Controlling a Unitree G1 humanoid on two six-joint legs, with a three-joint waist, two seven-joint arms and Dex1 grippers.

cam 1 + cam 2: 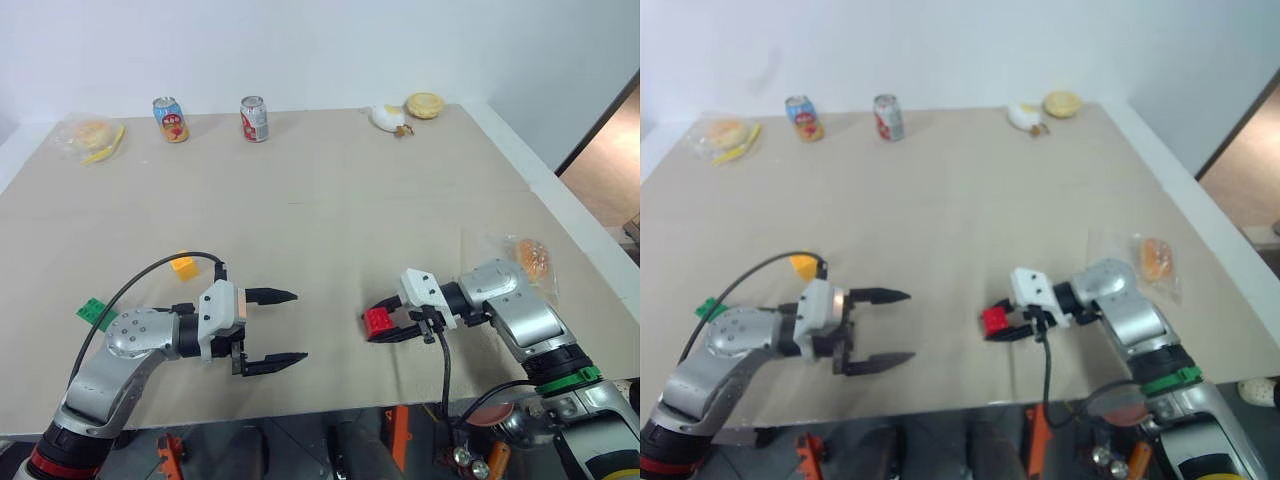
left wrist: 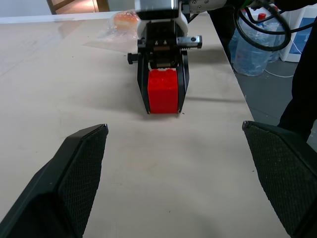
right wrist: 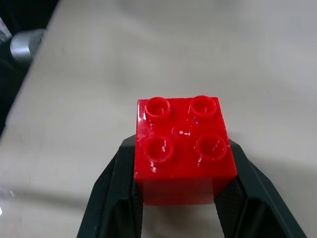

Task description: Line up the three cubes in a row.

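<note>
Three cubes, near to far: the red cube (image 1: 378, 322), right of centre near the front edge, is clamped by its flat side faces (rigid, light, glossy plastic, likely slippery) in the right gripper (image 1: 386, 325). Left gripper (image 1: 272, 327) fingers apart, empty. Green cube (image 1: 92, 312) far left; yellow cube (image 1: 183, 265) beyond.

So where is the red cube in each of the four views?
Left eye view: red cube, lower centre-right, in the right end effector.
Right eye view: lower centre.
Left wrist view: upper centre.
Right wrist view: centre.
Shared landmark: the black fingers clamping it.
</note>
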